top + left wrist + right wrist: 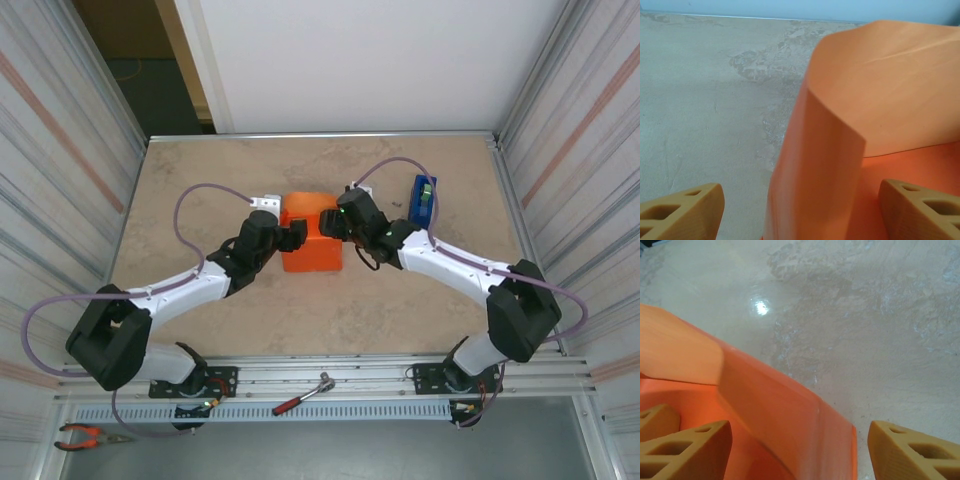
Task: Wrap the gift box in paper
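The left gripper (293, 237) meets the paper (312, 248) from the left at the middle of the marbled tan table (200, 180). Its tan fingers (682, 212) are spread wide, and a raised fold of the orange sheet stands between them in the left wrist view. The paper is bent into a boxy mound, and what it covers is hidden. The right gripper (335, 222) presses in from the mound's far right corner. Its fingers (912, 452) are likewise held apart, straddling an upturned edge of the sheet, with one finger over bare table. A blue tape dispenser (422, 200) stands just beyond the right arm, apart from the paper.
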